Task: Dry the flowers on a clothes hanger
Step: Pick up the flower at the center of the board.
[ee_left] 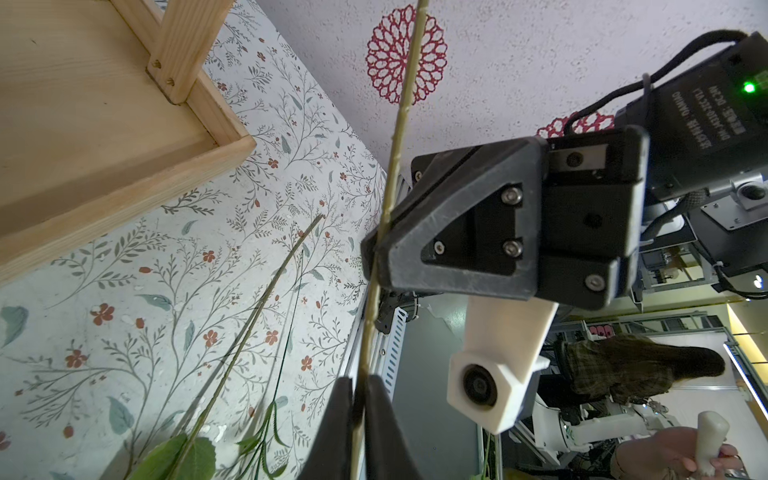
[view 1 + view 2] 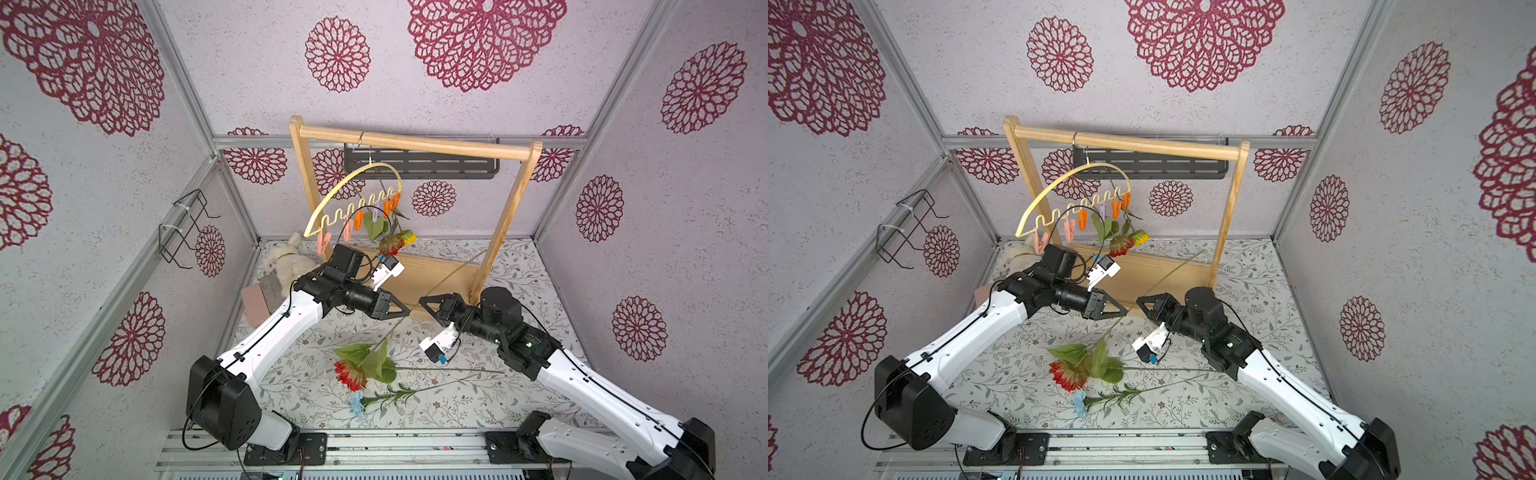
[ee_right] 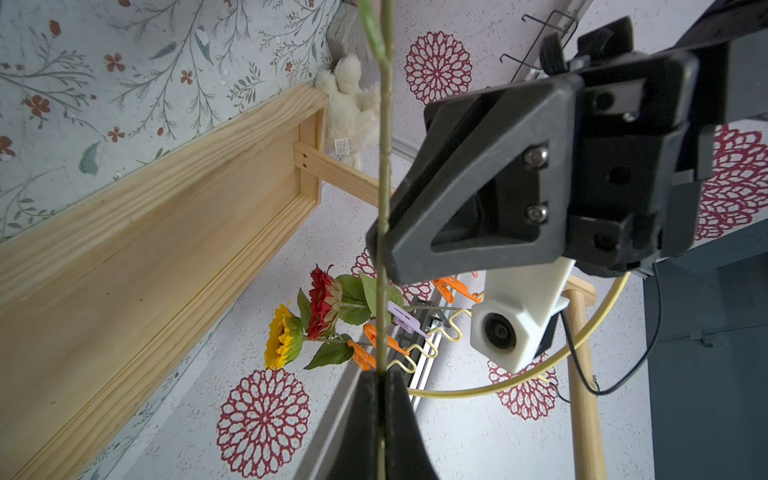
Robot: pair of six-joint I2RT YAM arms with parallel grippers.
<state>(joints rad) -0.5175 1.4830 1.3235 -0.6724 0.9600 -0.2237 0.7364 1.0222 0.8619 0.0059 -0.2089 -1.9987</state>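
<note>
The pale yellow clothes hanger [image 2: 353, 193] [image 2: 1071, 187] hangs tilted from the wooden rack. A yellow flower [image 2: 409, 237] [image 3: 284, 340] and a red flower [image 2: 390, 245] [image 3: 324, 301] hang head-down from clothespins at its far end. Both grippers pinch one long flower stem [image 2: 449, 278] [image 1: 397, 137] [image 3: 384, 124] held slanted above the table. My left gripper [image 2: 409, 311] [image 2: 1126, 312] [image 1: 359, 380] and right gripper [image 2: 420, 300] [image 2: 1138, 300] [image 3: 380, 374] are shut on it, tips almost touching. Below them lie green leaves, a red-orange flower head [image 2: 351, 374] and a small light blue flower [image 2: 357, 405].
The wooden rack [image 2: 415, 143] stands at the back with its base tray [image 1: 83, 124]. A white plush toy [image 2: 286, 262] and a pink block [image 2: 255, 305] sit at the back left. A black wire holder [image 2: 187, 224] juts from the left wall.
</note>
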